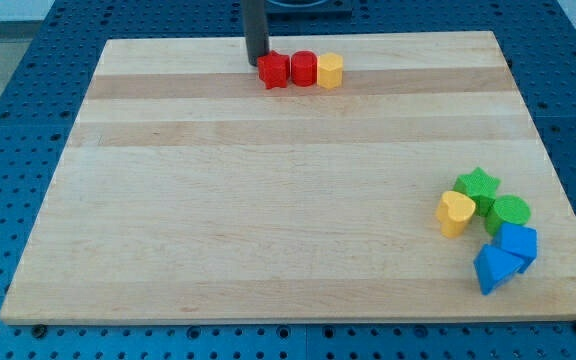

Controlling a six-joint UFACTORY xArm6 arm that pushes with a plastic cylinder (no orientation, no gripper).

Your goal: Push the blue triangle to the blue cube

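Blue triangle (494, 269) lies near the board's (268, 200) bottom right corner, touching the blue cube (518, 243) just above it to the right. Above those sit a green cylinder (509, 212), a green star (478, 186) and a yellow heart (455, 212), all bunched close together. My tip (256, 62) (a bare rod, with no fingers to open or close) rests at the view's top, just left of a red star (274, 71), well apart from both blue blocks. Right of that star stand a red cylinder (303, 69) and a yellow hexagon (330, 71), in a touching row.
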